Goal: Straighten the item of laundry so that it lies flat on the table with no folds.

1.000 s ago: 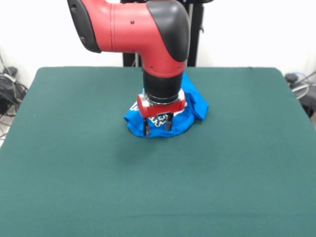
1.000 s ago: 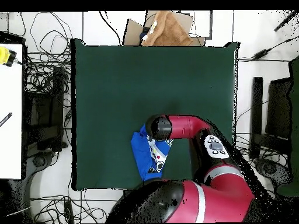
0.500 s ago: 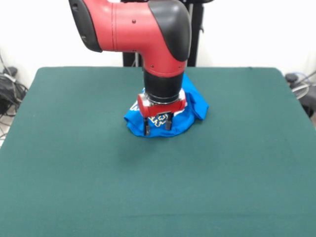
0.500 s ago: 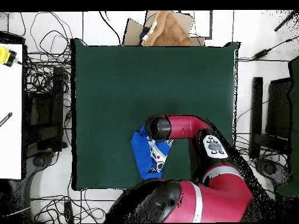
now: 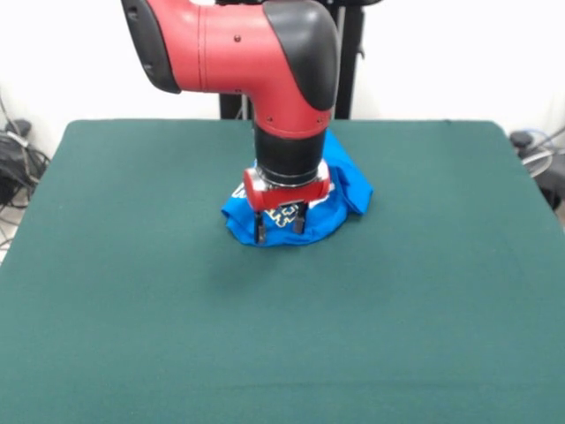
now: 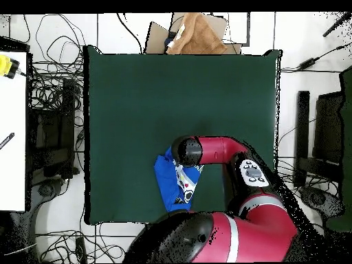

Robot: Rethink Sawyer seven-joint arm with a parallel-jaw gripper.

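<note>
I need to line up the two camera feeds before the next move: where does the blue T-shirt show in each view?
Front view: the blue T-shirt lies bunched just above the picture's middle, under the gripper.
Overhead view: the shirt lies left of centre, low, near the bottom edge of the table.
Shared landmark: the red arm, whose wrist stands over the shirt in both.

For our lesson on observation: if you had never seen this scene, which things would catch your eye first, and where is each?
The big red and black arm comes down from the top of the front view, its open end effector poised over the near edge of a bright blue shirt. The shirt lies bunched in a heap with white lettering showing. It sits toward the far middle of the dark green table.
</note>
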